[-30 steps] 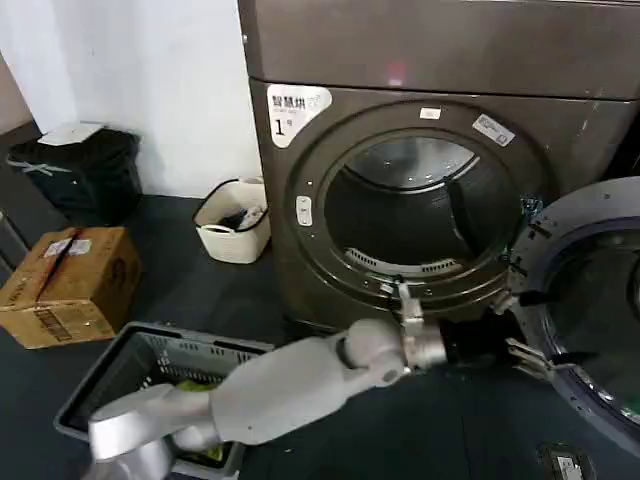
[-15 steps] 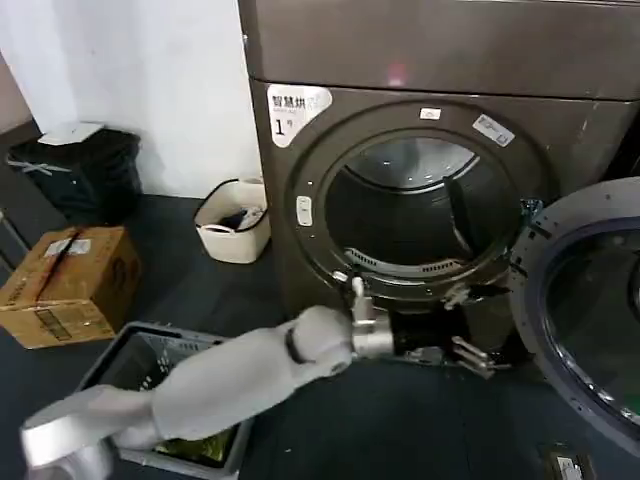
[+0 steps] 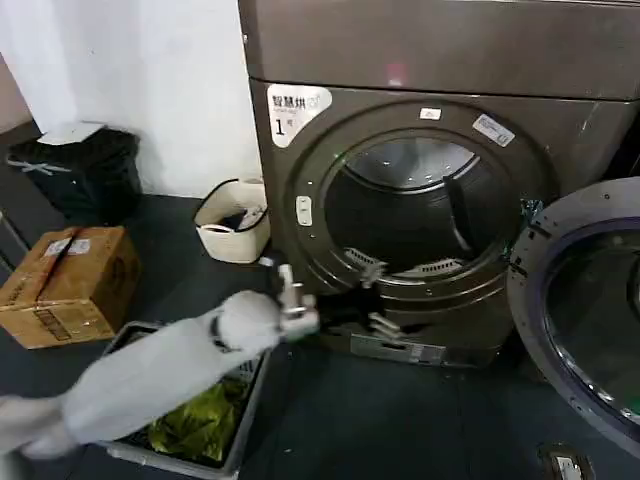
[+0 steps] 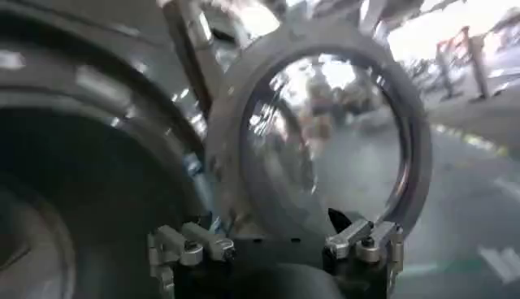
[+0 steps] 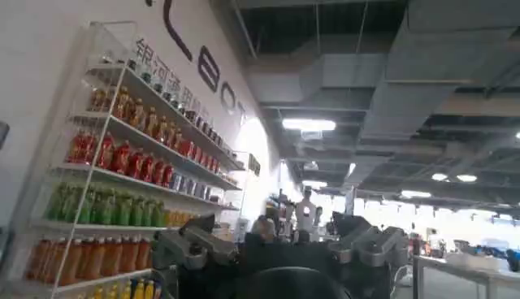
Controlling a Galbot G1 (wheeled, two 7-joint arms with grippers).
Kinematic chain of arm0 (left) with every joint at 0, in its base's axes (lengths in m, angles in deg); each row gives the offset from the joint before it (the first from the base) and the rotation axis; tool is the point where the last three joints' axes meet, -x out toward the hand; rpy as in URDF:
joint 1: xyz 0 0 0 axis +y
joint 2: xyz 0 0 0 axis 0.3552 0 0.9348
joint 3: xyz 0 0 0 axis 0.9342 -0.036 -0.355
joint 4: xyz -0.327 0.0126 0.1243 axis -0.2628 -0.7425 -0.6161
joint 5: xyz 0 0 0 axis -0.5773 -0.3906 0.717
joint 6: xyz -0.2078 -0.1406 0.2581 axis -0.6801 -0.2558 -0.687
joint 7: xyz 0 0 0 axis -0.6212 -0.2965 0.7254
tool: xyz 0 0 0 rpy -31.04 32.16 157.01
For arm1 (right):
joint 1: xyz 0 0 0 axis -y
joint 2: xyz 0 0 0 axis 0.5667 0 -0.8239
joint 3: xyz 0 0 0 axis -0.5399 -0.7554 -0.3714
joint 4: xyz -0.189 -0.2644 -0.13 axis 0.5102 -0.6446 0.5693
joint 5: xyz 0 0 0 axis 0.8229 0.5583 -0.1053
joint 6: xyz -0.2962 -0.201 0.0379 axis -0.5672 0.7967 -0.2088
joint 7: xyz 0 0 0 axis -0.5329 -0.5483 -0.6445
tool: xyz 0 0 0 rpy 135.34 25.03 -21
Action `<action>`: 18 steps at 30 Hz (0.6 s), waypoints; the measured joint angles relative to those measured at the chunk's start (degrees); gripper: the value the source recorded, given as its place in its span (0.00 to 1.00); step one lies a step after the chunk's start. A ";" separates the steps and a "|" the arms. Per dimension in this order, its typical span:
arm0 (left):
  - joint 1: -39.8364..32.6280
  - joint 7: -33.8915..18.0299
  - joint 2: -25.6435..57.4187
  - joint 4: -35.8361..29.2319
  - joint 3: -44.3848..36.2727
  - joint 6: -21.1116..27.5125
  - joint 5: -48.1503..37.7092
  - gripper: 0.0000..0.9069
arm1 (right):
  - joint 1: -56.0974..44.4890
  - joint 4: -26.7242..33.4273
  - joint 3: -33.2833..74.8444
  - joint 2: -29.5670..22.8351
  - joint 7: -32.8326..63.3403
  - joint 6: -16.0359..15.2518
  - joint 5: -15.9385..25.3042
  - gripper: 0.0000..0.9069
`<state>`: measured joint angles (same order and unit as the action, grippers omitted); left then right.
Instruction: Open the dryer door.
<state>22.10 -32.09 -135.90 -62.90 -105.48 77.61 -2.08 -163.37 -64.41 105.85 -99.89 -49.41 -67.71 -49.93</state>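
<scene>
In the air before the dryer, the left pincer, spread and empty, is withdrawing leftward; the dryer door is standing fully open to its right.

Door: the round chrome-ringed glass dryer door hangs swung open, right of the drum opening.
Left gripper: before the big brown-grey metallic dryer, below the opening.
Basket: the green-filled grey plastic basket sits left-front of the dryer.

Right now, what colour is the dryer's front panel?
Brown-grey metallic; the dryer shows best in the head view.

Chrome-ringed dryer door swung wide open right of brown-grey dryer.
</scene>
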 joint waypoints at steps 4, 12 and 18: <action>0.98 0.81 5.29 -1.97 0.78 0.05 0.85 1.00 | 0.18 -0.09 -0.19 0.00 -0.09 0.13 0.56 1.00; 4.86 0.55 13.54 -4.97 3.93 1.06 3.04 1.00 | 0.46 -0.56 -0.50 -0.26 -0.40 0.41 0.89 1.00; 9.62 0.82 19.38 -5.86 6.89 2.10 6.25 1.00 | 0.76 -0.51 -0.77 -0.44 -0.53 1.33 2.09 1.00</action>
<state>31.72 -31.27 -116.53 -68.76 -98.58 79.71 4.17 -162.61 -64.91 105.09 -100.33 -49.94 -66.38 -47.84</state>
